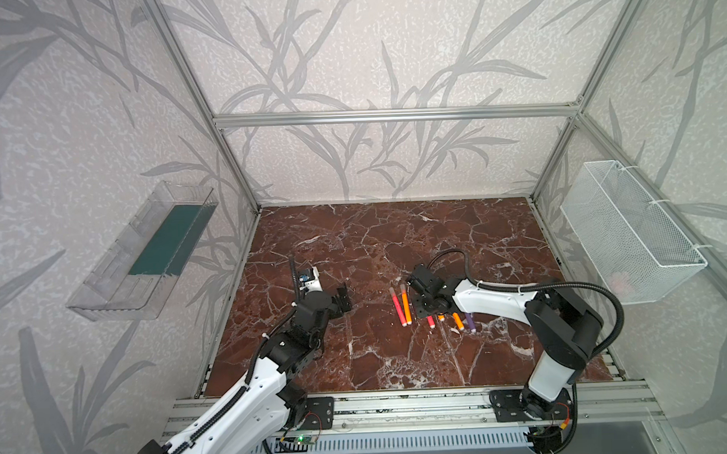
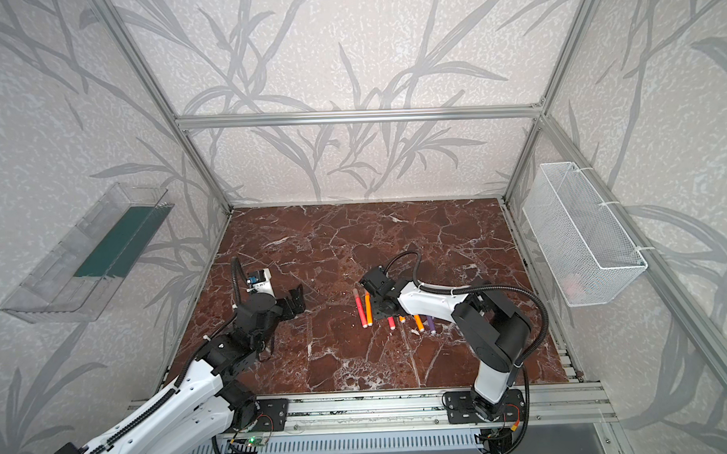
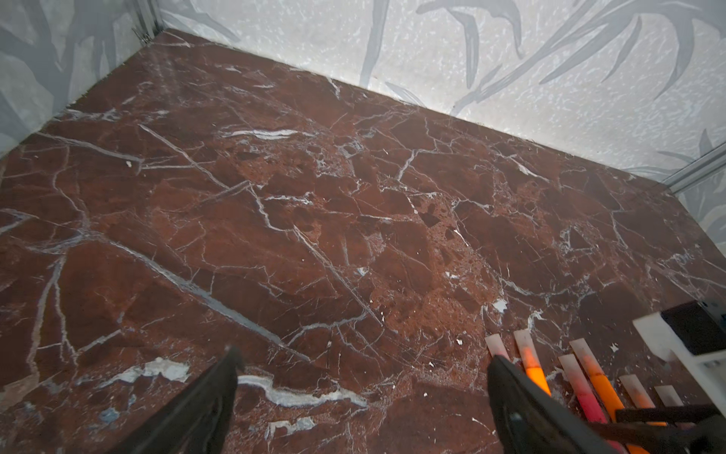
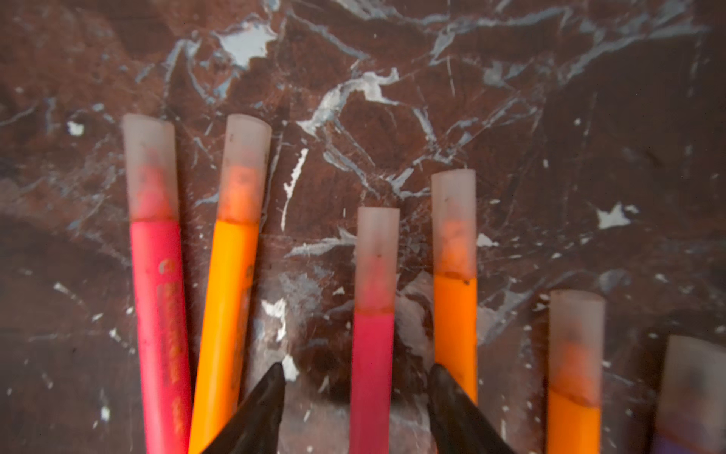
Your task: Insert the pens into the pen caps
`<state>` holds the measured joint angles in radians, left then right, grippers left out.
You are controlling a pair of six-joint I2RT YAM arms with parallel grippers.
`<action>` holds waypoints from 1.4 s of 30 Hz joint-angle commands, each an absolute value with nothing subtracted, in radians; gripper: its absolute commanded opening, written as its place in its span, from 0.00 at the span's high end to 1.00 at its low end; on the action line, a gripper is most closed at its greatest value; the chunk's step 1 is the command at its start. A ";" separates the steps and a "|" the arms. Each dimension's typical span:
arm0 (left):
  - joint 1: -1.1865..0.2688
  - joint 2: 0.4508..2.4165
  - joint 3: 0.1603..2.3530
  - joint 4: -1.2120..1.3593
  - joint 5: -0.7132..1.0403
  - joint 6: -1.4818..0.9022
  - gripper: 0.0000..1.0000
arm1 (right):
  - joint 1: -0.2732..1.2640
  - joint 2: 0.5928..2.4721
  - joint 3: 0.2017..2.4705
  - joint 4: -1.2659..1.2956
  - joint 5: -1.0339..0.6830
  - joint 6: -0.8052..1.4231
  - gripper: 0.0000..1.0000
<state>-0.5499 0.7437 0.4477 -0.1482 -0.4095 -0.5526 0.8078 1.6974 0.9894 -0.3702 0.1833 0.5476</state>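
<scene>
- Right gripper point(image 4: 356, 369) sits at the near edge of my closest lens. Its black fingertips point(image 4: 267, 397) stand moderately apart and clasp nothing.
- Directly between those tips lies a red-pink pen point(image 4: 371, 373). Dark marble tabletop point(image 4: 550, 118) shows on both sides of the barrel, so I judge that neither tip touches it.
- Its long axis runs straight ahead of the claw, square to the line joining the tips, with its cap point(image 4: 378, 259) at the far end.
- On the claw's side facing the other arm, a second red-pink pen point(image 4: 157, 314) and an orange pen point(image 4: 228, 295) lie close together, nearly parallel.
- On the opposite side lie another orange pen point(image 4: 455, 326), a third orange pen point(image 4: 573, 424) and, outermost, the purple pen point(image 1: 470, 322).
- Every pen I can see wears a cloudy pinkish cap seated down onto the coloured barrel, with the tip's tint glowing through. I spot no loose cap.
- Left gripper point(image 3: 365, 357) is spread wide and empty over bare marble. The row lies off past one of its fingers, clear of it, so the right arm is plainly nearer.
- To my eye the capping looks finished. The next move should only need a straight lift off the barrel, with no sideways drift that could roll the pen.
</scene>
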 commanded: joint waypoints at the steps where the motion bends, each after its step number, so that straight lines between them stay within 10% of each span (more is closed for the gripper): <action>1: -0.545 0.737 0.525 -0.296 -0.668 -0.603 0.01 | 0.808 1.553 0.994 -0.412 0.201 0.535 0.36; 9: -0.487 0.834 0.310 0.418 -1.088 -0.232 0.01 | 0.759 1.100 0.970 -0.293 0.439 0.487 0.09; 14: -0.320 0.967 0.305 0.547 -0.909 -0.156 0.01 | 0.712 0.974 0.655 0.466 0.796 0.049 0.01; 22: -0.112 1.296 0.275 0.830 -0.721 -0.172 0.01 | 0.255 1.150 0.484 0.443 0.496 0.053 0.01; 31: -0.033 1.573 0.327 1.049 -0.354 -0.053 0.01 | 0.175 1.601 0.356 1.037 0.245 -0.094 0.01; 42: -0.030 1.578 0.363 0.999 -0.363 -0.053 0.01 | 0.152 1.549 0.390 0.887 0.227 -0.059 0.01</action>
<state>-0.0330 1.5745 0.3435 1.0027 -0.3740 -0.0776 0.1551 1.5658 0.3786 0.8612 0.2436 -0.0521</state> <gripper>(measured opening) 0.992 0.991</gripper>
